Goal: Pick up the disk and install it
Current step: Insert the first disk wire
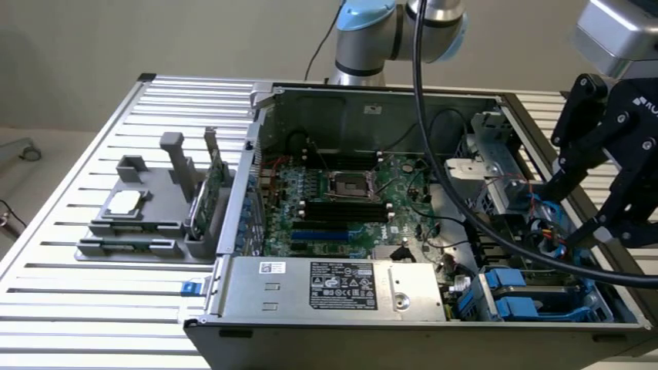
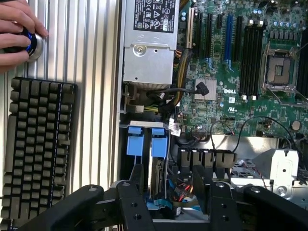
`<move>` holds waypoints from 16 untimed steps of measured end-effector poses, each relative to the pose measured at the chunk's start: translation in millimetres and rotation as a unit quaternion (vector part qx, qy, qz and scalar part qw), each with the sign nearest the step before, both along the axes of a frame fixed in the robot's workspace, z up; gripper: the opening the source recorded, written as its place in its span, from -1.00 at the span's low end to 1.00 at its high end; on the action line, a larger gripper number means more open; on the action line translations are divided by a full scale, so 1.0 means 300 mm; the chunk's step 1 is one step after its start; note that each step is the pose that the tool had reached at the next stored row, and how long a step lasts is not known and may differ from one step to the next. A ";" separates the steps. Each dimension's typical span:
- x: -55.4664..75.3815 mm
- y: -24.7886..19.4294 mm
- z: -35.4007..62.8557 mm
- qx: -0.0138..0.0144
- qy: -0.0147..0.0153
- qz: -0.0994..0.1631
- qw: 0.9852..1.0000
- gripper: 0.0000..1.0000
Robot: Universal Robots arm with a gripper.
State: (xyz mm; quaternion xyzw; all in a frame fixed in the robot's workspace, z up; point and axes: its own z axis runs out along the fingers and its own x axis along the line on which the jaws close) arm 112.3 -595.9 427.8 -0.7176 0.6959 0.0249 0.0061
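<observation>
The disk (image 2: 157,168) stands on edge in the drive bay at the case's corner, its blue carrier handle (image 2: 159,143) facing out beside a second blue handle (image 2: 134,142). In the exterior view the blue carriers (image 1: 512,293) sit low at the exterior view's right of the open computer case (image 1: 308,289). My gripper (image 2: 168,185) is above the disk with its black fingers (image 2: 136,180) spread, and the disk is not yet between them. From the exterior view, my gripper (image 1: 583,210) hangs over the drive bay.
A person's hand (image 2: 17,29) rests on a round button on the slatted table (image 2: 91,57), beside a black keyboard (image 2: 36,149). The motherboard (image 1: 340,196), power supply (image 1: 334,285) and loose cables (image 1: 483,231) crowd the case. A grey fixture (image 1: 149,212) holds a chip and green card.
</observation>
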 end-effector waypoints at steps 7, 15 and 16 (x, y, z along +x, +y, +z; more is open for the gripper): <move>0.000 0.000 -0.012 0.000 0.000 -0.063 0.998 0.08; 0.000 0.000 -0.027 0.000 0.000 -0.135 0.991 0.08; 0.000 0.000 -0.029 0.000 0.000 -0.144 0.990 0.08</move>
